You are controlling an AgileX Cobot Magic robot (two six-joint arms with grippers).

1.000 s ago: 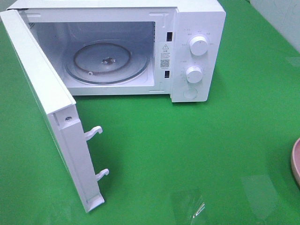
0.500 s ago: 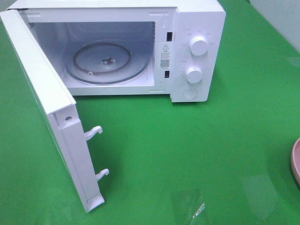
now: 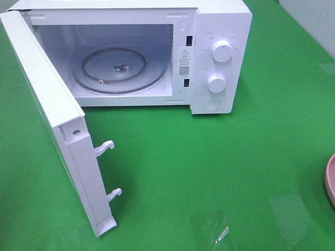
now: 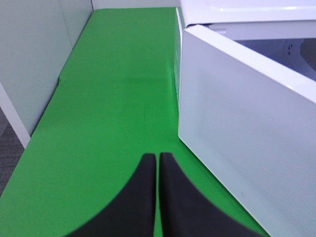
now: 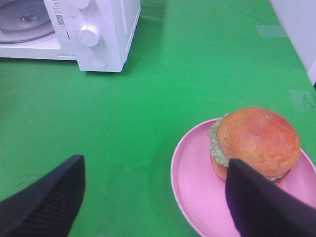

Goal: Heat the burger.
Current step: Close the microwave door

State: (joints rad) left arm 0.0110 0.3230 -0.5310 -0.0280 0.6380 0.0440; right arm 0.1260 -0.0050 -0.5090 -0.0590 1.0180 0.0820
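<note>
Burger [image 5: 256, 140] sits on a shallow pink plate [image 5: 195, 190] at the lower right of the right wrist frame, its glossy bun on top and a frill of green lettuce showing along the side nearest the microwave. The plate rests on the green table cover [image 5: 187, 64], well apart from the white microwave [image 3: 220, 31], which fills the upper left of the exterior high frame. In that high frame only a sliver of the plate's rim [image 3: 330, 180] shows at the right edge, and the burger itself is out of sight there. The right gripper [image 5: 153, 190] hangs over the cloth with its two dark fingers [image 5: 49, 200] spread wide, one over bare green, the other overlapping the plate's near rim beside the burger; it is well above the plate, not touching it, and nothing is between the fingers. The left gripper [image 4: 157, 163] appears at the bottom of the left wrist frame with its fingers pressed together, holding nothing, just beside the outer face of the microwave door [image 4: 247, 128]. That door [image 3: 52, 120] stands swung fully open at the left of the high frame (two white latch hooks jut from its edge), leaving the cavity and its glass turntable [image 3: 119, 69] exposed. Two round knobs [image 3: 222, 51] sit on the control panel right of the opening. Between plate and oven lies only open green cloth.
</note>
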